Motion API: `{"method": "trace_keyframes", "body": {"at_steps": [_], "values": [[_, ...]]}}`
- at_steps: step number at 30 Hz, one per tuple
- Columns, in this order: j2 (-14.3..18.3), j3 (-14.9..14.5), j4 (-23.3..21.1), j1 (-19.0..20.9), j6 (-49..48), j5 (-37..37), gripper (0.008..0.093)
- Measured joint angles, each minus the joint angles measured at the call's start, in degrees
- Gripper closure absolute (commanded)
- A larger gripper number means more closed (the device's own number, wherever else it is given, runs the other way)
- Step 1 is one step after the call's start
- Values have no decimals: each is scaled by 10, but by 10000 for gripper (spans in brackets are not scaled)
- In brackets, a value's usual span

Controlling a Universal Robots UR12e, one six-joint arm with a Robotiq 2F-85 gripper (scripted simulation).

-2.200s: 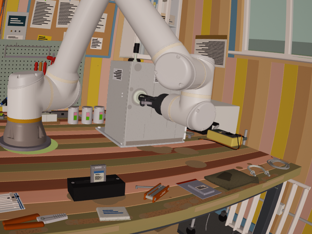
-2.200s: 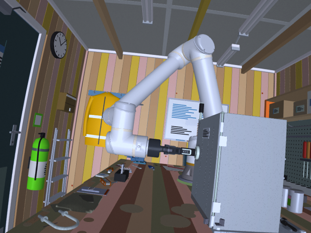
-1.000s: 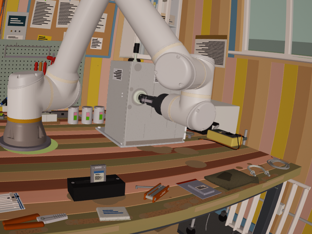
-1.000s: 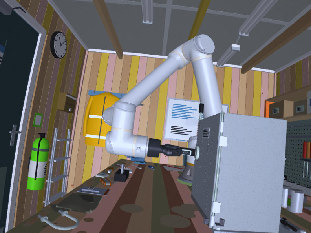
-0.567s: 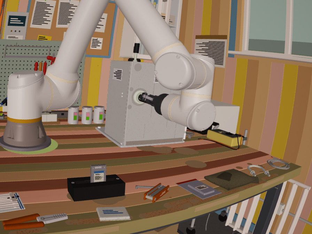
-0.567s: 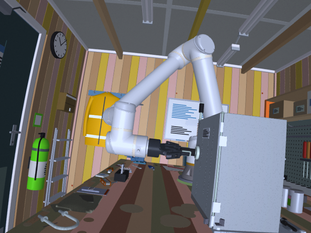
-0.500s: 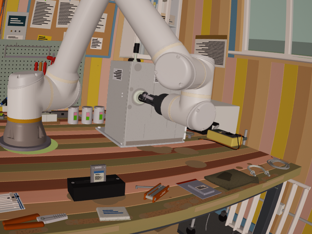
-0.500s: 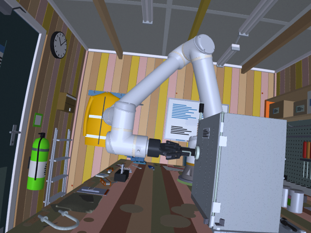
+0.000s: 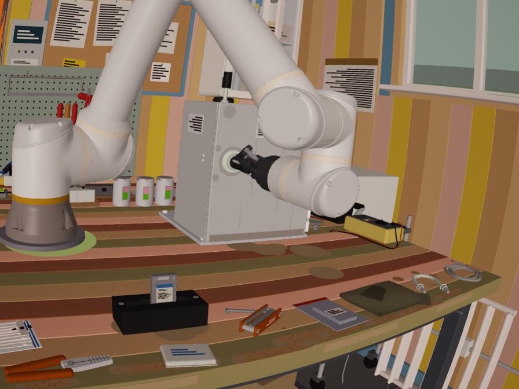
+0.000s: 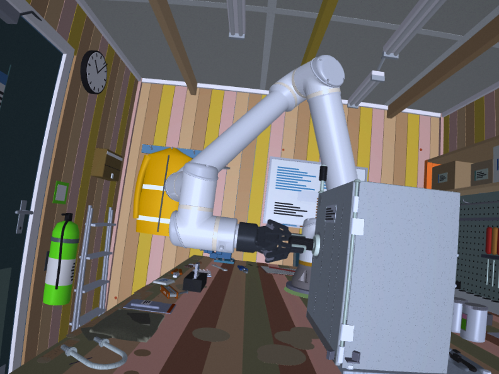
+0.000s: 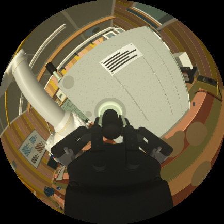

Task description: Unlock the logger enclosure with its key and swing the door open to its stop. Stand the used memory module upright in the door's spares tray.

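The grey logger enclosure (image 9: 234, 176) stands on the bench with its door closed, a pale round lock (image 9: 229, 161) near the door's left edge. A dark key (image 11: 111, 124) sits in that lock, its stub end toward the wrist camera. The used memory module (image 9: 163, 288) stands upright in a black holder block (image 9: 159, 312) near the bench's front edge, well apart from the enclosure. The door's hinges (image 10: 356, 227) run down its right edge in the second side camera. My gripper (image 9: 243, 161) points level at the lock and is closed around the key.
Behind the enclosure are a pegboard (image 9: 37, 104) and three white canisters (image 9: 144, 190). A yellow meter (image 9: 371, 228) lies right of it. Along the front edge lie orange pliers (image 9: 33, 368), a notepad (image 9: 188, 355), an orange clamp (image 9: 260, 320), a bagged card (image 9: 331, 314) and a dark cloth (image 9: 383, 297).
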Motion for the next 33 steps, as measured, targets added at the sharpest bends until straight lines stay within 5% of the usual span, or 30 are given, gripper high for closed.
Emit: {"method": "trace_keyframes", "body": {"at_steps": [33], "values": [[0,0,0,0,381,-1,934]]}}
